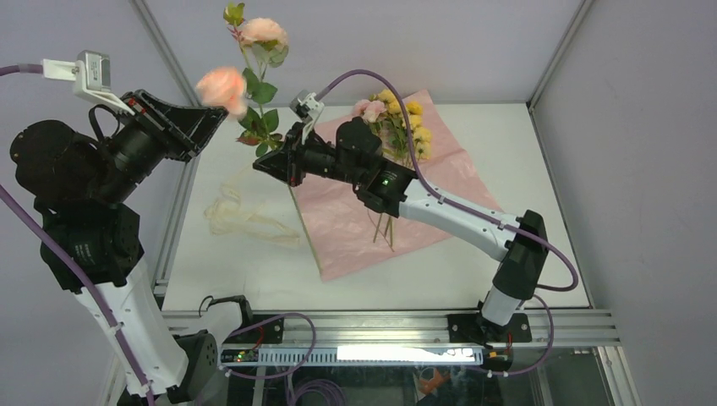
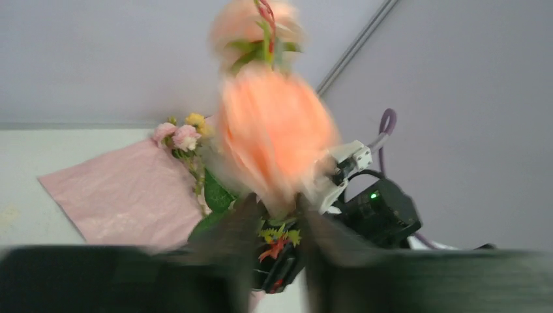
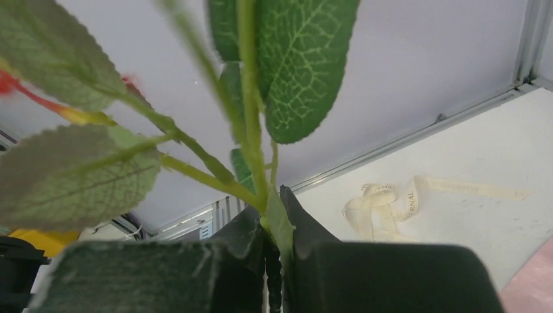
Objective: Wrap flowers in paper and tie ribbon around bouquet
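left gripper (image 1: 211, 114) sitting raised, nearest, jaws opening by blurred peach bloom (image 1: 222, 88) | right gripper (image 1: 264, 164) pinching rose stem (image 3: 251, 130) in midair | flowers (image 1: 397, 118) lying on pink paper (image 1: 355, 228) | ribbon (image 1: 241, 218) lying loose left of paper

pink paper (image 1: 355, 228) lies flat on the bench, yellow and pink flowers (image 1: 404, 118) across its far corner. cream ribbon (image 1: 241, 218) sits crumpled just left. peach roses (image 1: 264, 32) stand upright, raised.
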`<state>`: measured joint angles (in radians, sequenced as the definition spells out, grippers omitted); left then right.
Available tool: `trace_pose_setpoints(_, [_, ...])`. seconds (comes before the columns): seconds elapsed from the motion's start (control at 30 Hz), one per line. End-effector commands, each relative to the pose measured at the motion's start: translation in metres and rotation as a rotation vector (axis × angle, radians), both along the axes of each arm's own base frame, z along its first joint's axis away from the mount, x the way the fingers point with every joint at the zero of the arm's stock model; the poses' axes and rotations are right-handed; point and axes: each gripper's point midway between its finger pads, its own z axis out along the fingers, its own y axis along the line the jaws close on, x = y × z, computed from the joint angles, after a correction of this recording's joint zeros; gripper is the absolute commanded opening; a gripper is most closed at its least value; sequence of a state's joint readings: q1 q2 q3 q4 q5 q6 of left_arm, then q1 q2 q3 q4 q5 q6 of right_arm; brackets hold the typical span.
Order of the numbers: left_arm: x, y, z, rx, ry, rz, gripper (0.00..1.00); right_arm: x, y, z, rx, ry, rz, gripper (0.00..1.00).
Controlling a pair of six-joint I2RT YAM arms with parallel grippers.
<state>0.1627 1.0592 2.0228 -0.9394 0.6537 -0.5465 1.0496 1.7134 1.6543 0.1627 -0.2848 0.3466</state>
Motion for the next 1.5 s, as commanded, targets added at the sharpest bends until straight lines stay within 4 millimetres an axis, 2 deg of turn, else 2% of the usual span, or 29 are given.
trace_pose_setpoints(0.0, [0.008,0.002,-0.014,0.024,0.003,0.002,0.73,0.024,-0.031,0.013,0.006,0.049,-0.122,0.0])
trace_pose_setpoints(0.03, [0.02,0.011,-0.033,0.062,0.028,0.048,0.96,0.029,-0.038,-0.001,-0.047,0.08,-0.138,0.0])
trace_pose_setpoints(0.07, [0.031,0.023,-0.054,0.101,0.072,0.111,0.99,0.09,-0.076,-0.022,-0.034,0.294,-0.548,0.0])
trace_pose_setpoints(0.1, [0.041,0.038,-0.081,0.145,0.149,0.183,0.99,0.109,-0.1,-0.045,-0.066,0.389,-0.709,0.0])
trace_pose_setpoints(0.13, [0.049,0.051,-0.116,0.193,0.277,0.235,0.99,0.117,-0.12,-0.073,-0.159,0.43,-0.787,0.0])
trace_pose_setpoints(0.17, [0.053,0.062,-0.142,0.243,0.364,0.272,0.99,0.134,-0.147,-0.089,-0.169,0.468,-0.943,0.0])
trace_pose_setpoints(0.2, [0.057,0.072,-0.17,0.295,0.45,0.294,0.99,0.149,-0.168,-0.106,-0.219,0.466,-1.025,0.0])
trace_pose_setpoints(0.3, [0.06,0.094,-0.23,0.403,0.615,0.34,0.99,0.184,-0.213,-0.154,-0.356,0.487,-1.187,0.0])
trace_pose_setpoints(0.37, [0.058,0.098,-0.259,0.431,0.686,0.336,0.99,0.209,-0.232,-0.182,-0.421,0.517,-1.234,0.0])
trace_pose_setpoints(0.4, [0.056,0.098,-0.271,0.441,0.713,0.327,0.99,0.222,-0.236,-0.202,-0.467,0.544,-1.237,0.0])
trace_pose_setpoints(0.43, [0.055,0.098,-0.282,0.446,0.739,0.318,0.99,0.232,-0.244,-0.208,-0.495,0.554,-1.25,0.0])
trace_pose_setpoints(0.47, [0.052,0.097,-0.292,0.452,0.76,0.3,0.99,0.243,-0.247,-0.229,-0.557,0.571,-1.259,0.0])
trace_pose_setpoints(0.53, [0.048,0.095,-0.306,0.463,0.791,0.279,0.99,0.259,-0.258,-0.25,-0.642,0.593,-1.289,0.0])
trace_pose_setpoints(0.63, [0.043,0.092,-0.317,0.482,0.789,0.254,0.99,0.275,-0.266,-0.281,-0.732,0.632,-1.305,0.03])
trace_pose_setpoints(0.67, [0.042,0.091,-0.319,0.488,0.781,0.249,0.99,0.277,-0.265,-0.288,-0.756,0.643,-1.285,0.15])
trace_pose_setpoints(0.73, [0.04,0.083,-0.324,0.524,0.752,0.2,0.99,0.277,-0.265,-0.3,-0.838,0.668,-1.246,0.51])
trace_pose_setpoints(0.77, [0.039,0.077,-0.326,0.563,0.725,0.153,0.99,0.275,-0.268,-0.3,-0.873,0.674,-1.245,0.62])
trace_pose_setpoints(0.8, [0.036,0.069,-0.332,0.627,0.69,0.078,0.98,0.273,-0.271,-0.294,-0.893,0.673,-1.251,0.7])
trace_pose_setpoints(0.87, [0.025,0.046,-0.349,0.78,0.596,-0.128,0.88,0.269,-0.274,-0.277,-0.894,0.657,-1.233,0.77])
trace_pose_setpoints(0.9, [0.017,0.034,-0.36,0.869,0.534,-0.25,0.77,0.264,-0.273,-0.267,-0.883,0.65,-1.215,0.8])
trace_pose_setpoints(0.97, [0.001,0.018,-0.387,1.058,0.423,-0.468,0.62,0.25,-0.274,-0.247,-0.854,0.647,-1.176,0.83])
trace_pose_setpoints(1.0, [-0.003,0.014,-0.398,1.185,0.341,-0.572,0.6,0.237,-0.277,-0.247,-0.86,0.665,-1.146,0.84])
trace_pose_setpoints(1.07, [-0.008,0.008,-0.419,1.412,0.23,-0.744,0.59,0.214,-0.276,-0.244,-0.838,0.701,-1.073,0.84])
trace_pose_setpoints(1.13, [-0.01,0.002,-0.438,1.58,0.111,-0.918,0.61,0.188,-0.275,-0.25,-0.813,0.771,-0.998,0.83])
trace_pose_setpoints(1.2, [-0.01,-0.011,-0.451,1.625,-0.033,-1.078,0.68,0.17,-0.269,-0.259,-0.758,0.836,-0.929,0.8])
trace_pose_setpoints(1.27, [-0.009,-0.024,-0.465,1.642,-0.189,-1.225,0.73,0.157,-0.272,-0.281,-0.758,0.897,-0.921,0.75])
trace_pose_setpoints(1.4, [0.008,-0.057,-0.487,1.624,-0.454,-1.362,0.8,0.15,-0.272,-0.313,-0.766,0.988,-0.899,0.69])
trace_pose_setpoints(1.47, [0.008,-0.072,-0.494,1.57,-0.534,-1.43,0.81,0.147,-0.262,-0.324,-0.742,1.027,-0.855,0.68])
